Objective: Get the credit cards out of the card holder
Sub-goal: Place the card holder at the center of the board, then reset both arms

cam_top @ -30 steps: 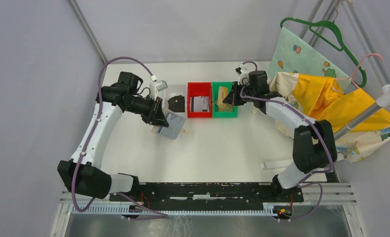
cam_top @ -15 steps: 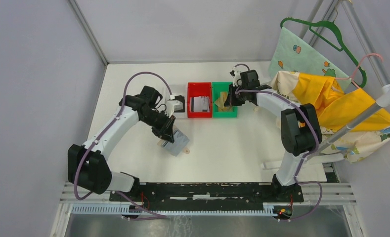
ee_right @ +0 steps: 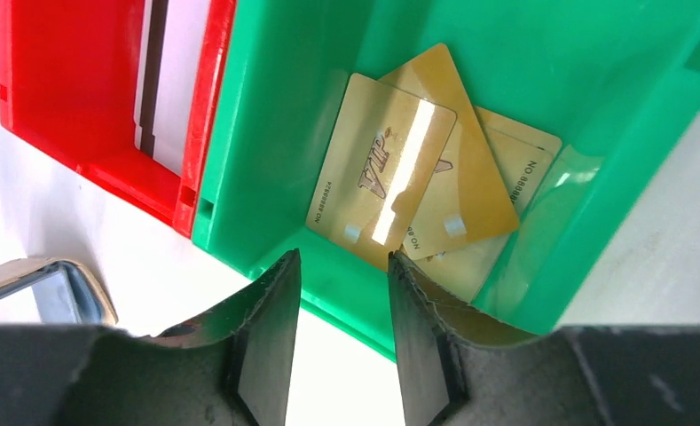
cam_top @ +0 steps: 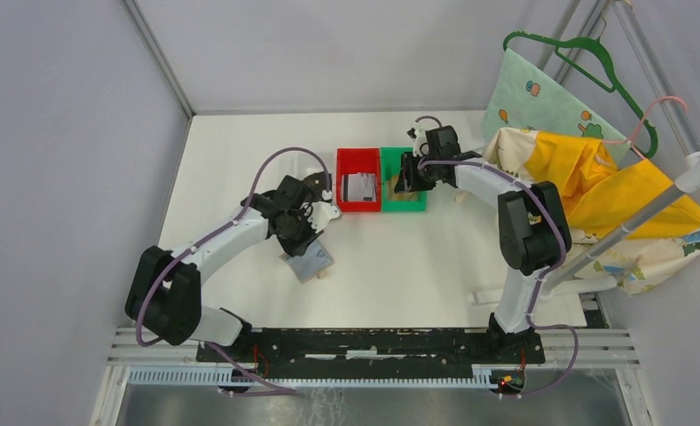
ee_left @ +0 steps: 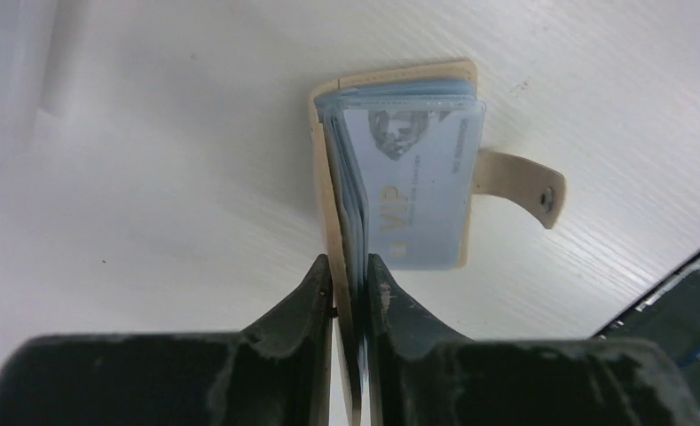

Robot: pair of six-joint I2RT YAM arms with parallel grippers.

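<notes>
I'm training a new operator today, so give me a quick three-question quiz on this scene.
1. True or false: the left gripper clamps one edge of the beige leather-like card holder.
2. The gold plastic cards lie in which container? A red plastic bin; B green plastic bin; C white plastic bin.
3. Fill in: the right gripper has its jaws ____, with nothing between them.
Key: 1 true; 2 B; 3 open.

Open table (cam_top: 408, 262); card holder (cam_top: 308, 261) left, red bin (cam_top: 341, 182), green bin (cam_top: 405, 207) beyond

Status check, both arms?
Left gripper shut on beige leather-like card holder. Right gripper open above green plastic bin, gold cards inside. Nothing blocking.
</notes>
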